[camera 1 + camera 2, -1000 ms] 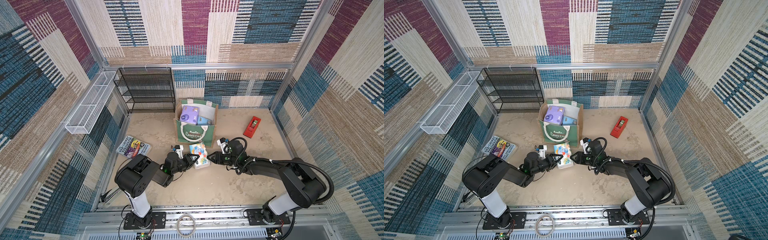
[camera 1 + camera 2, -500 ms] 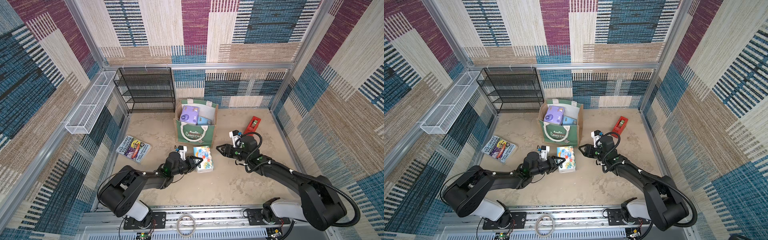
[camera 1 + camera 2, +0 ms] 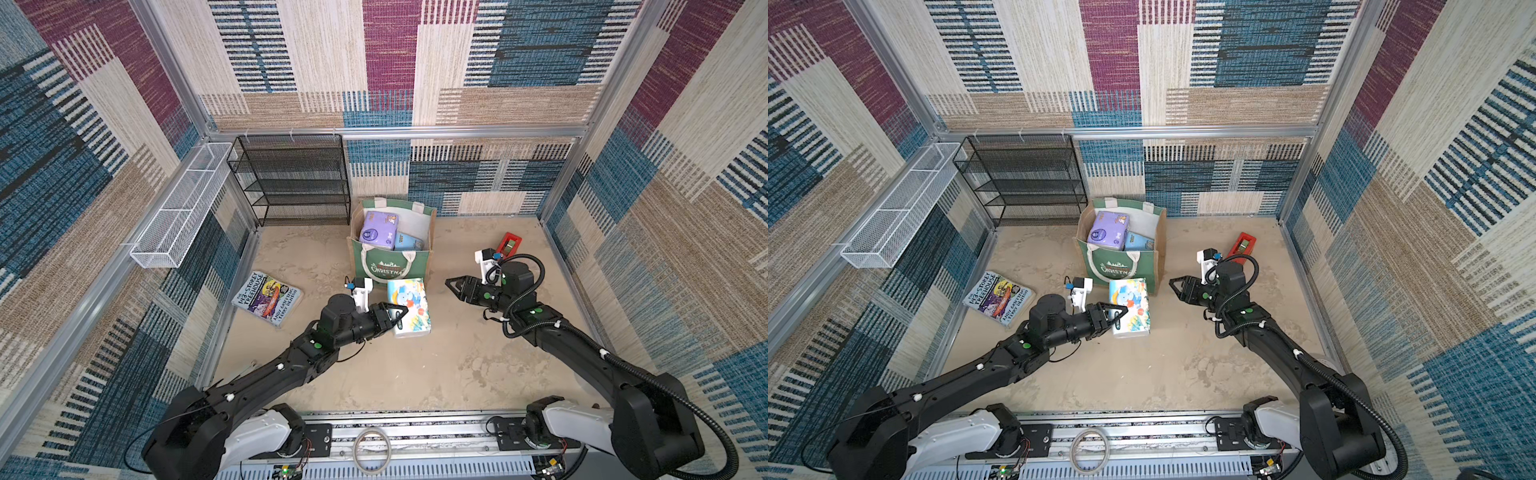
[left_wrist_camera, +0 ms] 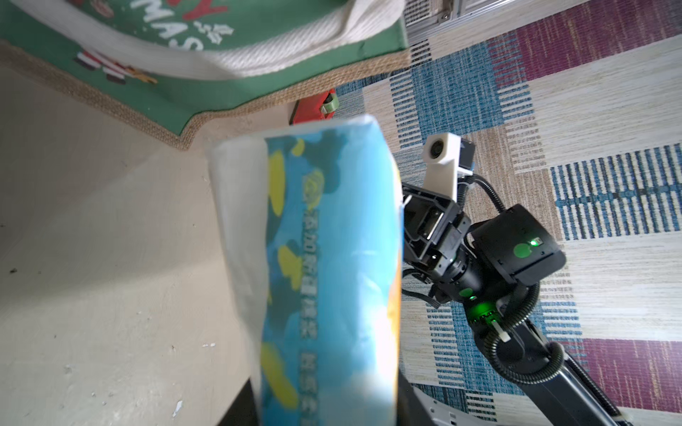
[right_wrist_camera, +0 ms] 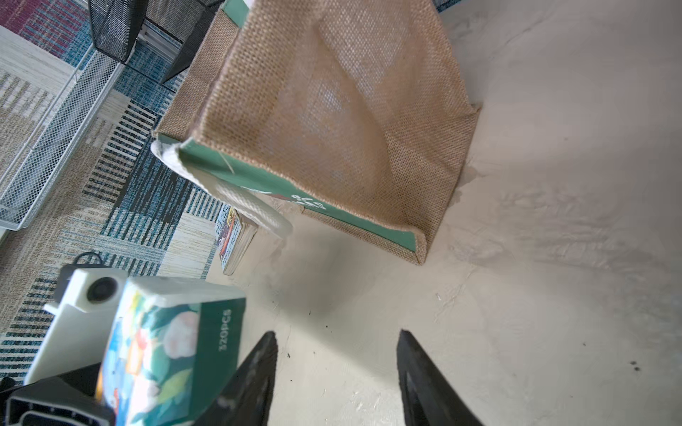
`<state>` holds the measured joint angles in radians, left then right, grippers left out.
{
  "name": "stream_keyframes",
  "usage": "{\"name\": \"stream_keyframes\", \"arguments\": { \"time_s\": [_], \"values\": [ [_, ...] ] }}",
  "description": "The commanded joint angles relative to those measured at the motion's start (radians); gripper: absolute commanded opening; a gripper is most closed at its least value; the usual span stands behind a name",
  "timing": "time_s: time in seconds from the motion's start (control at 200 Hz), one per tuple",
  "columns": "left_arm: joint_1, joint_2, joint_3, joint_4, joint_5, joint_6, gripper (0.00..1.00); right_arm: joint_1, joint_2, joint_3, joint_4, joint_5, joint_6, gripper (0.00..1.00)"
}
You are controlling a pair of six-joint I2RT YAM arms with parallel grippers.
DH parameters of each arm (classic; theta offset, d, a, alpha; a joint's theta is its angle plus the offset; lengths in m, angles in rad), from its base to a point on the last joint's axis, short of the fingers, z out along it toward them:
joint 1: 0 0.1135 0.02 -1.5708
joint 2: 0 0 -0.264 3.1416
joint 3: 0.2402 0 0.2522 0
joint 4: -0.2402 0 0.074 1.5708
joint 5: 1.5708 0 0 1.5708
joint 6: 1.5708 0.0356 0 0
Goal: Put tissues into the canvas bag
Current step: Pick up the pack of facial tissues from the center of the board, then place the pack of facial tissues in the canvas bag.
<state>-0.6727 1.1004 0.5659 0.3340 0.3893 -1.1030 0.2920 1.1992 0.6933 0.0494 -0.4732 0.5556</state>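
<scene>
The canvas bag (image 3: 422, 259) (image 3: 1145, 262) stands upright at the back middle of the floor, its green "Christmas" front facing me. A lilac tissue pack (image 3: 377, 230) and a light blue tissue pack (image 3: 409, 241) lie inside it. A white pack with a cartoon elephant (image 3: 409, 305) (image 3: 1129, 305) is held in the air just in front of the bag. My left gripper (image 3: 397, 318) (image 3: 1119, 316) is shut on this pack's near left end. It fills the left wrist view (image 4: 324, 258). My right gripper (image 3: 451, 284) (image 5: 336, 333) hangs open to the pack's right, with only floor between its fingers.
A purple "Treehouse" book (image 3: 268, 299) lies on the floor at the left. A flat red object (image 3: 509, 245) lies at the back right behind my right wrist. A black mesh shelf (image 3: 295, 178) stands against the back wall. A white wire basket (image 3: 183, 208) hangs on the left wall.
My right gripper has drawn back to the right, away from the elephant pack, and stands a little wider. My left arm has stretched forward and still grips the pack, which has risen well off the floor.
</scene>
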Motion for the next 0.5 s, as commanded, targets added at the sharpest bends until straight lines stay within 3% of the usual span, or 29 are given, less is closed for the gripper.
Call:
{"name": "stream_keyframes", "arguments": {
  "time_s": [0.0, 0.23, 0.491],
  "values": [
    [0.001, -0.044, 0.053, -0.133, -0.037, 0.059, 0.45, -0.002, 0.001, 0.024, 0.002, -0.025, -0.011, 0.55],
    [0.044, -0.031, 0.301, -0.345, 0.013, 0.189, 0.48, -0.002, 0.001, 0.067, -0.004, -0.033, -0.014, 0.55],
    [0.175, 0.156, 0.624, -0.493, 0.151, 0.336, 0.47, -0.003, 0.004, 0.081, 0.011, -0.039, -0.016, 0.55]
  ]
}}
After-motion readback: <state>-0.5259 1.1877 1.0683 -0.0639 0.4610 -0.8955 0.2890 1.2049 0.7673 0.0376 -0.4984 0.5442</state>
